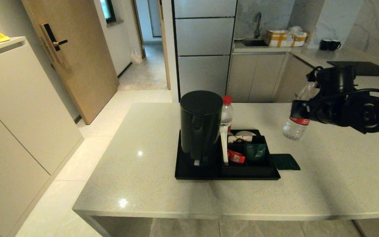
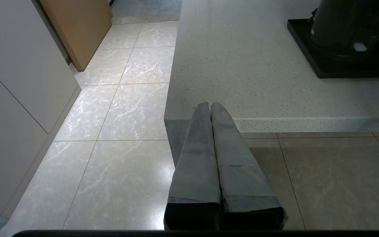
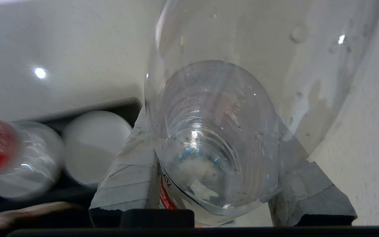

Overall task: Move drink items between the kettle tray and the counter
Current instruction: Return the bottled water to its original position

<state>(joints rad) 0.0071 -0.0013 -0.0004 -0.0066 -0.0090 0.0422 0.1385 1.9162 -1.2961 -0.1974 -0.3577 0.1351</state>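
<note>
1. While the right gripper [image 1: 303, 113] hangs above the counter [image 1: 163, 184] at about 2 o'clock from the kettle tray [image 1: 189, 172], its grey padded fingers [image 3: 130, 177] are clamped on either side of a clear water bottle [image 1: 296, 126], held tilted and clear of the stone.
2. The second water bottle [image 1: 226, 113], red-capped, stands upright on the tray at its far edge, just beside the black kettle [image 1: 200, 126] and partly hidden behind it.
3. The kettle sits on the tray's 9 o'clock half and is the tallest thing on the tray.
4. The sachet box [image 1: 248, 153] fills the tray's 3 o'clock half, with a red sachet [image 1: 236, 157] and a dark green one in its compartments.
5. A flat dark green packet [image 1: 285, 162] lies on the counter, touching or just beside the tray's 3 o'clock rim, below the held bottle.
6. The left gripper [image 2: 209, 107] is parked off the counter's near corner, above the floor tiles [image 2: 117, 108], its fingers pressed together on nothing.
7. Behind, at 12 to 1 o'clock, stand cabinets, a sink worktop with a cardboard box [image 1: 285, 38], and two dark mugs [image 1: 329, 44].
</note>
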